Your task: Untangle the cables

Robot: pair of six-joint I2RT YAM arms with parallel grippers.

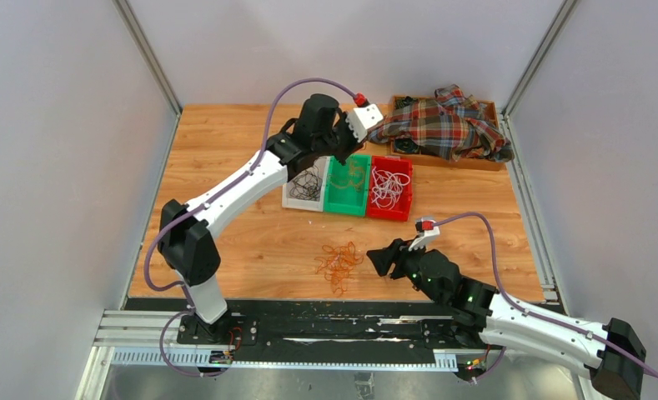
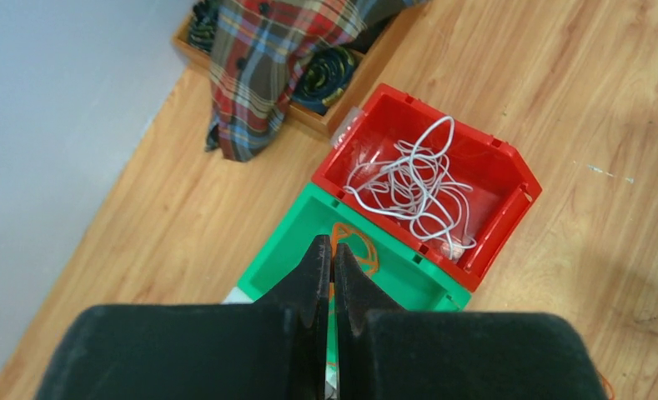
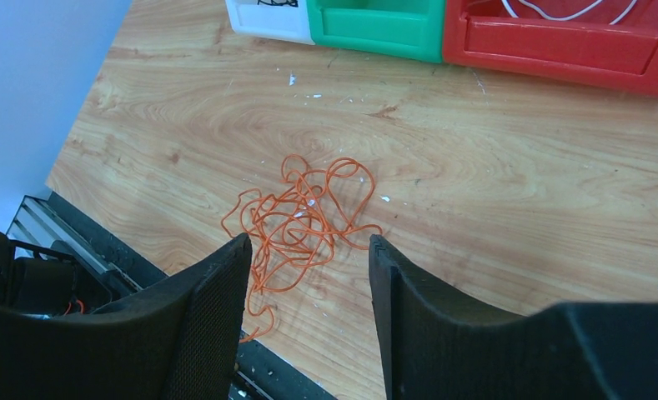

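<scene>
A loose tangle of orange cables point(image 3: 300, 221) lies on the wooden table near the front edge point(image 1: 339, 262). My right gripper point(image 3: 308, 242) hovers just right of it point(image 1: 378, 260), open, nothing between its fingers. At the back stand three bins in a row. The white bin point(image 1: 302, 202) holds black cables point(image 1: 306, 183), the green bin point(image 2: 275, 242) holds orange cable point(image 2: 367, 254), and the red bin point(image 2: 509, 208) holds white cables point(image 2: 409, 187). My left gripper point(image 2: 332, 250) hangs over the green bin point(image 1: 347, 204), shut with a thin orange strand between its pads.
A plaid cloth point(image 1: 442, 125) is heaped over a wooden tray point(image 1: 454, 161) at the back right, beside the red bin point(image 1: 389, 212). Grey walls close in both sides. The black rail point(image 1: 308, 321) with the arm bases runs along the table's near edge.
</scene>
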